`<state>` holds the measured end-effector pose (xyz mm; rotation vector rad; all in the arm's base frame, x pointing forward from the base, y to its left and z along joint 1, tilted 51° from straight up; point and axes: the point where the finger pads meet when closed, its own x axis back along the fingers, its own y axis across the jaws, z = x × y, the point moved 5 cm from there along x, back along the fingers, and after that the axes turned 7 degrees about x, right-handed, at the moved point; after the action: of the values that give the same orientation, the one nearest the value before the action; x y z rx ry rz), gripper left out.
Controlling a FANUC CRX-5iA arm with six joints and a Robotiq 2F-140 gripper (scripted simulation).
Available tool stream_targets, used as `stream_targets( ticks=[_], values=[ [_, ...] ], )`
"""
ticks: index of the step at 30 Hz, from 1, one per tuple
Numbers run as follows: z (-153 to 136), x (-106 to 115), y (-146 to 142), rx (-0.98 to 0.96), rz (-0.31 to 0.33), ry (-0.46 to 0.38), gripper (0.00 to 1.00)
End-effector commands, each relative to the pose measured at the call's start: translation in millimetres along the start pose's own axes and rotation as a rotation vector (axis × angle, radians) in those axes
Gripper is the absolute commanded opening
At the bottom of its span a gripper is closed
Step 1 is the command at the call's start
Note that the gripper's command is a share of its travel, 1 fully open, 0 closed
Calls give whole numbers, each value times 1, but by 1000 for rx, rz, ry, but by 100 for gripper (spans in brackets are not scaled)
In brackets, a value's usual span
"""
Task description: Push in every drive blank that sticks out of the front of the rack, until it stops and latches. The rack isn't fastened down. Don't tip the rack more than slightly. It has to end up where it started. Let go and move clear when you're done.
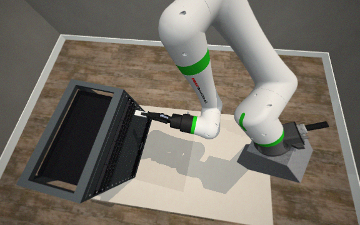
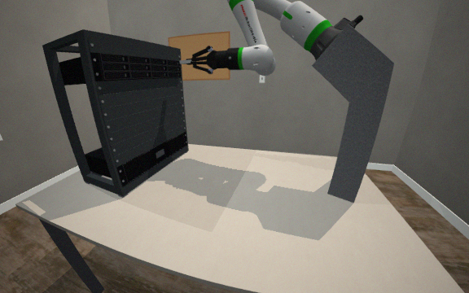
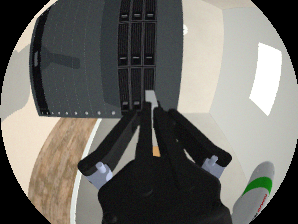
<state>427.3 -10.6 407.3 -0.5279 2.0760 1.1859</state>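
Rack [image 1: 102,162] front facing end effector [image 1: 143,114]

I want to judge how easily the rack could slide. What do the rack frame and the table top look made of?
The rack looks like dark grey painted metal with a matte finish: thin square posts and a row of pale screw dots down its front rail. The table top looks like smooth, pale beige laminate or painted board: flat, with no grain and crisp shadows. Neither can be told for certain.
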Motion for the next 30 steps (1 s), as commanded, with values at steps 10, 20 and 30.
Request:
stream_targets(
  ticks=[10,20,30],
  values=[
    [0,0,0,0,-1,0,10],
    [0,-10,0,0,-1,0,10],
    [0,-10,0,0,-1,0,10]
  ],
)
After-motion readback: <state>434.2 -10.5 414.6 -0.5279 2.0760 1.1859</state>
